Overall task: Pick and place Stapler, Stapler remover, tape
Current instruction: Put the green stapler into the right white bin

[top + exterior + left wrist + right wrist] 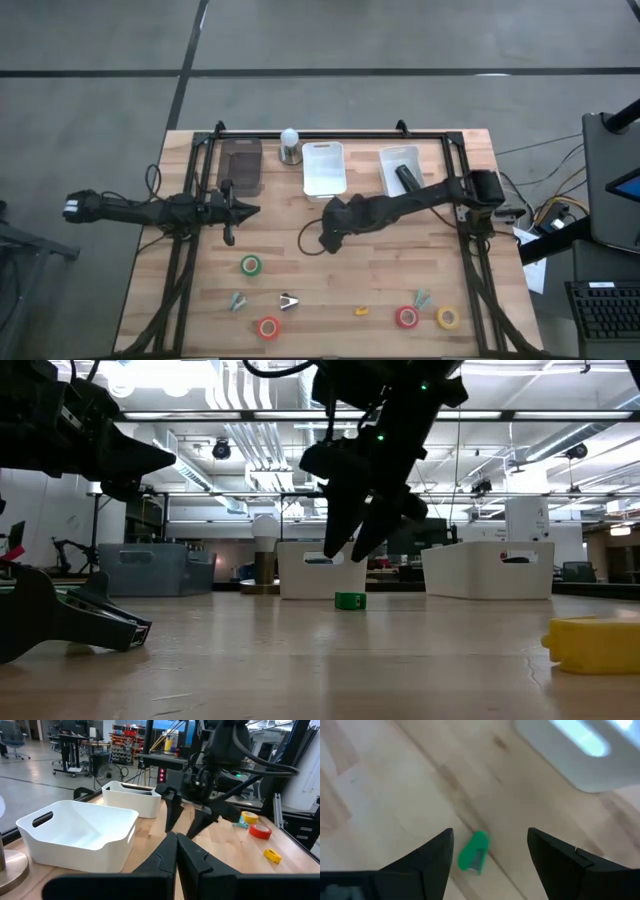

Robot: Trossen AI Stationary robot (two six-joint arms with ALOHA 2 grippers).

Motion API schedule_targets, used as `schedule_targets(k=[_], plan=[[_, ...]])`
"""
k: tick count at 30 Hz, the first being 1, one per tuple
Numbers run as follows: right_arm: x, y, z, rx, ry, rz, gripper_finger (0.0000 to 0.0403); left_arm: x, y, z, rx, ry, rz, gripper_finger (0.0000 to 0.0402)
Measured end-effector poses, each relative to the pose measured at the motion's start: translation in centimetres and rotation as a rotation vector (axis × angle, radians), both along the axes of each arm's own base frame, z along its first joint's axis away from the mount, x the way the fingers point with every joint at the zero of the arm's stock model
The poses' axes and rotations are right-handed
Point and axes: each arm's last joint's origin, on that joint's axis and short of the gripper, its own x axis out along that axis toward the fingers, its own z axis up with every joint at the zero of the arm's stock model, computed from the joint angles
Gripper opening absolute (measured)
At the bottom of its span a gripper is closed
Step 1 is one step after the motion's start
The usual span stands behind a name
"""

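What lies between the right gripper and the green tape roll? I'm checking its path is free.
A black cable loop: in the high view it and bare wood separate the right gripper, open, from the green tape roll.

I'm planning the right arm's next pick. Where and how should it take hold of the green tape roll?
The green tape roll lies flat on the table, hole up, with bare wood all around it. It is probably best to come straight down from above and pinch across the ring's outer edge, or with one finger in the core. The open right gripper hangs above the table, off to one side of the roll.
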Motion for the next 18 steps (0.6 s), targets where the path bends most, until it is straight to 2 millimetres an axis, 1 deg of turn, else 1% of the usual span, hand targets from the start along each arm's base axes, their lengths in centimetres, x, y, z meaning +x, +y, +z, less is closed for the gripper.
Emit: schedule_targets(k=[4, 10, 15, 18], plan=[[0.3, 0.4, -1.2, 0.002, 0.041, 0.008, 0.0258, 0.0, 0.0, 0.0, 0.0, 0.003, 0.0, 0.0012], [0.3, 0.6, -2.2, 0.039, 0.065, 0.004, 0.0265, 0.0, 0.0, -0.1, 0.001, 0.008, 0.0, 0.0012], [0.6, 1.0, -3.2, 0.051, 0.081, 0.014, 0.0259, 0.0, 0.0, -0.1, 0.001, 0.008, 0.0, 0.0012], [0.4, 1.0, -3.6, 0.05, 0.094, 0.013, 0.025, 0.0, 0.0, -0.1, 0.001, 0.008, 0.0, 0.0012]])
